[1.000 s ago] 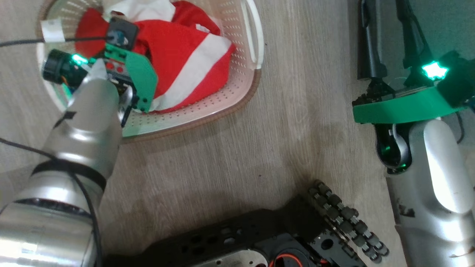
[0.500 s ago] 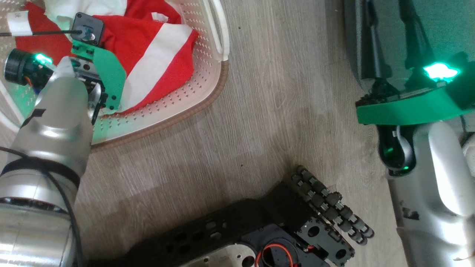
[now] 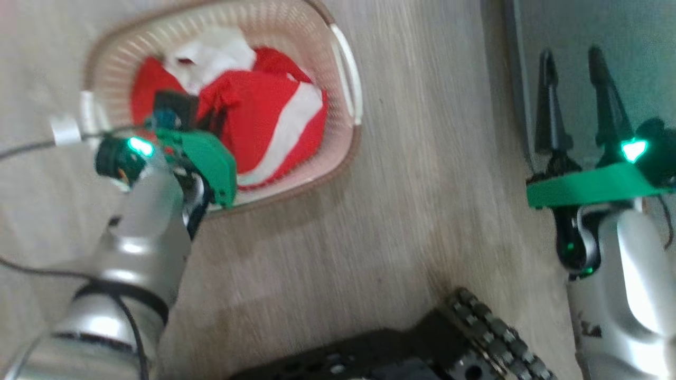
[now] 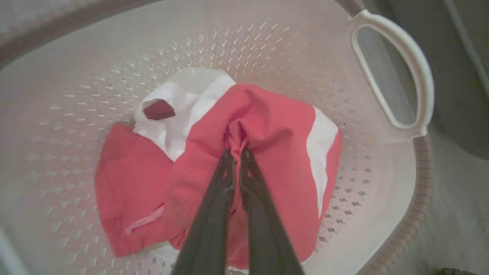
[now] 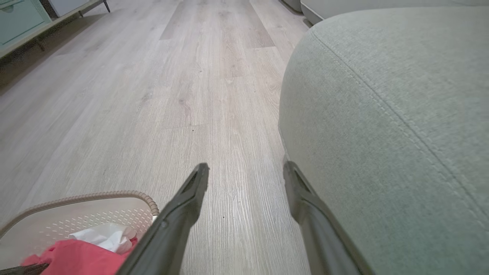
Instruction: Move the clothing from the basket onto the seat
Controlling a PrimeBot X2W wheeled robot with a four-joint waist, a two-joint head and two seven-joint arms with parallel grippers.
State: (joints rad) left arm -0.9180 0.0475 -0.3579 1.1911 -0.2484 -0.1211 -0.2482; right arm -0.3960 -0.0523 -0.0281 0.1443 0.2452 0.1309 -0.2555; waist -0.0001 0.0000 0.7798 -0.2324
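Note:
The red clothing (image 3: 264,119) with a white stripe lies bunched in the cream basket (image 3: 346,89) on the floor. In the left wrist view my left gripper (image 4: 237,154) is shut on a pinched fold of the red clothing (image 4: 275,133) inside the basket (image 4: 382,198). In the head view the left wrist hides those fingers. My right gripper (image 3: 575,74) stands open at the right, over the edge of the grey-green seat (image 3: 634,63). In the right wrist view the right gripper (image 5: 246,172) is empty, with the seat (image 5: 401,99) at its right and the basket (image 5: 95,214) at lower left.
Pale wood-look floor (image 3: 412,211) spreads between basket and seat. The robot's dark base with a roller wheel (image 3: 491,338) sits at the bottom of the head view. A low cabinet (image 5: 23,23) stands far off on the left in the right wrist view.
My left gripper has shut on the red clothing. The head camera has shifted, so the whole basket has slid in the view. The right gripper stays open.

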